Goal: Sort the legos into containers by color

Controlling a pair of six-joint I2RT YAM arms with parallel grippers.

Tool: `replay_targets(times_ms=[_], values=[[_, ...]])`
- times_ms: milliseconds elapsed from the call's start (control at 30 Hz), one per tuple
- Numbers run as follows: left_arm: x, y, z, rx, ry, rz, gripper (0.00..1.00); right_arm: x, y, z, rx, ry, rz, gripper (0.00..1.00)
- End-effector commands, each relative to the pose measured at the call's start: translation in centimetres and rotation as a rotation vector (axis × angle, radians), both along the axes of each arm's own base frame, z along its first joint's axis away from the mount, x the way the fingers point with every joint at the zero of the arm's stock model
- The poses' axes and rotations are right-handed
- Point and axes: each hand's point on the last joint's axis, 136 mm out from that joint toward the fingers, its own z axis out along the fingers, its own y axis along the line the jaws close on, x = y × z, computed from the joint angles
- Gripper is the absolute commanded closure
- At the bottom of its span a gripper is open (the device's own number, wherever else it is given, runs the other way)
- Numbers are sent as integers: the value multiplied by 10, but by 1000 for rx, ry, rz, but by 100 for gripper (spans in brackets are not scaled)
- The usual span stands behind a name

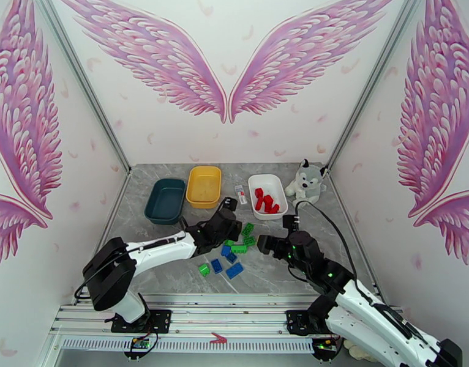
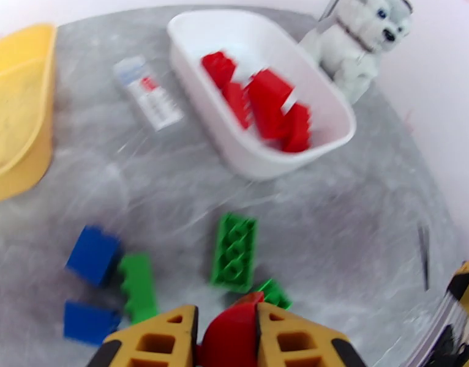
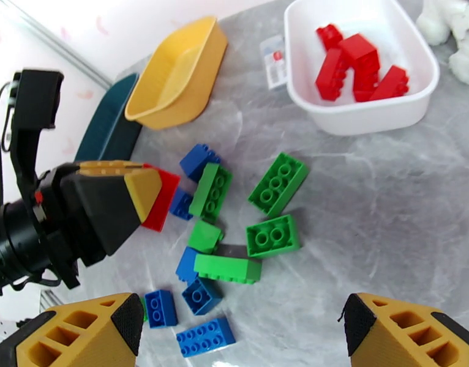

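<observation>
Grey marble table (image 1: 265, 273) in a booth of white walls painted with pink wings (image 1: 173, 62). Top view: along the far edge, left to right, stand the teal tray (image 1: 150, 209), yellow tray (image 1: 202, 205), tube (image 1: 240, 192), white tray (image 1: 272, 185) holding red bricks (image 1: 266, 203), and husky (image 1: 307, 180). Loose green bricks (image 1: 239, 248) and blue bricks (image 1: 234, 270) lie clustered mid-table between the arms. The left gripper (image 1: 233, 229) sits over the cluster's far-left side; its grip cannot be read from here. The right gripper (image 1: 263, 244) is just right of the cluster, jaws apart. Left wrist view, blurred: the yellow fingers (image 2: 161, 344) are clamped on a red brick (image 2: 228, 337), held clear of the table. Green and blue bricks lie below. The white tray with red bricks is beyond, the husky at its right, the tube at its left, the yellow tray at the frame's left edge. Right wrist view: its own fingers (image 3: 87, 331) stand wide with nothing between them, above the cluster's near side. The left gripper enters from the left, pinching the red brick over the blue bricks. Several green and blue bricks touch one another. The white tray is at far right, and the yellow tray at upper left has the teal tray beside it.
</observation>
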Motion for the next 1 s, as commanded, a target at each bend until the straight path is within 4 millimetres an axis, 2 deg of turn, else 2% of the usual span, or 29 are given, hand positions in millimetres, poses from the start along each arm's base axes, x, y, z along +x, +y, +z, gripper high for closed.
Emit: replay_targets(times_ms=[0, 67, 300, 400, 500, 567, 700, 800, 967], values=[[21, -32, 15, -104, 7, -74, 78, -5, -19, 10, -40, -21, -50, 7], [42, -48, 26, -164, 9, -79, 78, -10, -25, 15, -29, -36, -63, 6], [109, -91, 39, -313, 28, -91, 77, -24, -34, 19, 8, -53, -67, 5], [134, -106, 42, -351, 40, -98, 65, -27, -33, 16, 16, -42, -58, 5], [145, -118, 43, -401, 61, -129, 43, -28, -32, 11, 14, -31, -56, 5], [142, -118, 49, -408, 41, -142, 34, -28, -33, 8, 11, -23, -56, 5], [124, -102, 65, -375, -29, -127, 30, -29, -31, 4, 9, -10, -46, 6], [105, -80, 81, -347, -100, -97, 28, -30, -27, 0, 21, 3, -34, 7], [63, -38, 96, -223, -201, -21, 25, -27, -17, -8, 43, 28, -3, 10]])
